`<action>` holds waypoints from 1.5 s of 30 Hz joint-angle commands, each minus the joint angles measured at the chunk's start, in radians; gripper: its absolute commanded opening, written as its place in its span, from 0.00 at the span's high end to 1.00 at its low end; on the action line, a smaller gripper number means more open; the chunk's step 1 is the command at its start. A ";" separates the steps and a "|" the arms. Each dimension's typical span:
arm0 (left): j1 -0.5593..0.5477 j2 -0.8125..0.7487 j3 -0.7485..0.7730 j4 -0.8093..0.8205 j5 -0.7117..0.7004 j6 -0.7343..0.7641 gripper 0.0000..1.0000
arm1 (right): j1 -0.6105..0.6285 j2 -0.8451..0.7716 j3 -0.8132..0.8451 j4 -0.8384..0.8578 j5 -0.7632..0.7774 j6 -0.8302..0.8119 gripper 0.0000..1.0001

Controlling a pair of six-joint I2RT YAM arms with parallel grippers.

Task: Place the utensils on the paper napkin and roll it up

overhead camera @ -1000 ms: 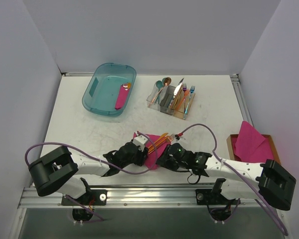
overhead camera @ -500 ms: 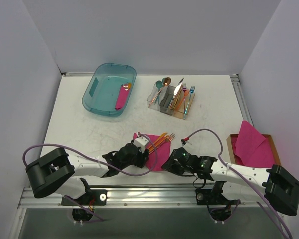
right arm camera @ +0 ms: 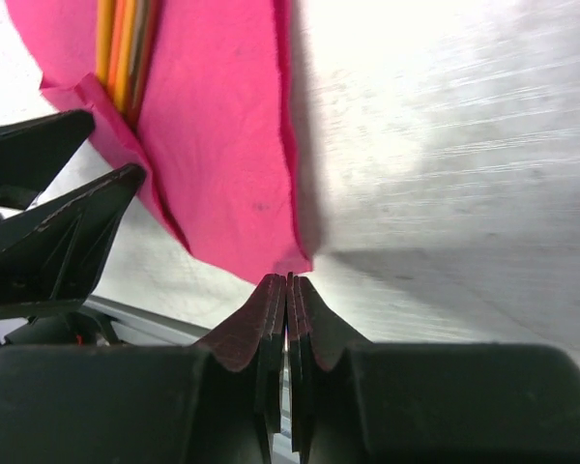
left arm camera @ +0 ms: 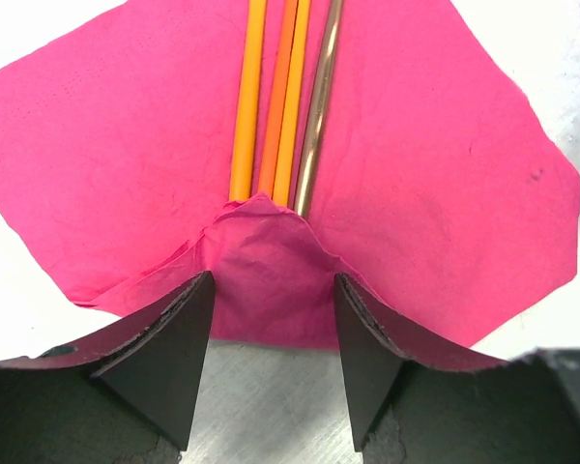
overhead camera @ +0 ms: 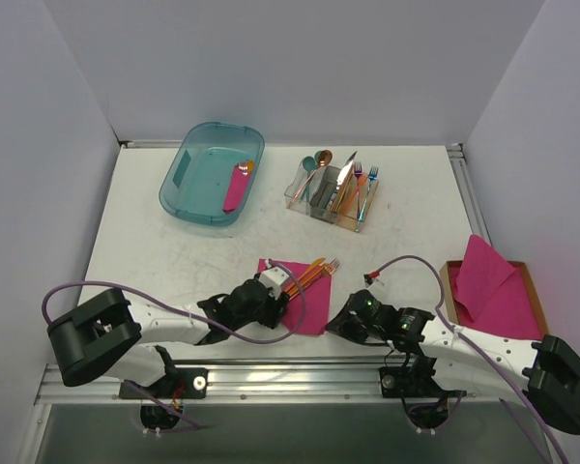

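Magenta-pink paper napkin (left arm camera: 445, 174) lies on the white worktop (overhead camera: 155, 261), slim copper-orange metal utensils (left arm camera: 275, 97) on it, near corner folded over their handles. Right hand (right arm camera: 287, 285) has withdrawn to its edge, clenched empty; left hand (left arm camera: 273, 290), released, straddles the fold. Rolling barely begun.

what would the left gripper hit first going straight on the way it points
Probably the folded-over corner of the paper napkin, sitting between the open jaws of the left gripper; the utensils end just behind it.
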 commanded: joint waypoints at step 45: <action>-0.037 0.070 0.092 -0.057 0.087 0.029 0.36 | -0.084 0.080 0.021 -0.063 -0.064 -0.081 1.00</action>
